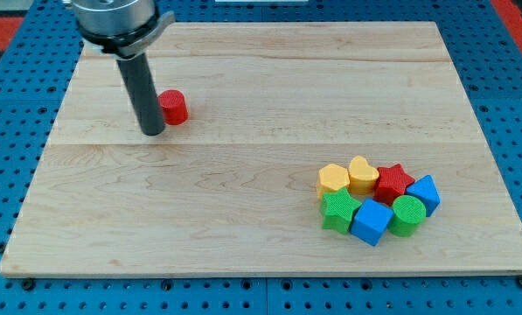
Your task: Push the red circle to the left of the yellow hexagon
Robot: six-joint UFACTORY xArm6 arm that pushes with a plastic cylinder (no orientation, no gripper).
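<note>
The red circle (174, 108) sits on the wooden board at the view's upper left. My tip (153, 131) rests on the board just left of and slightly below the red circle, touching or nearly touching its left side. The yellow hexagon (333, 179) lies far off at the view's lower right, at the left end of a cluster of blocks. The rod partly hides the red circle's left edge.
Packed beside the yellow hexagon are a yellow heart (363, 173), a red star (393, 183), a blue block (424, 193), a green circle (407, 215), a blue cube (371, 221) and a green star (339, 211). The board's edge (269, 275) runs along the view's bottom.
</note>
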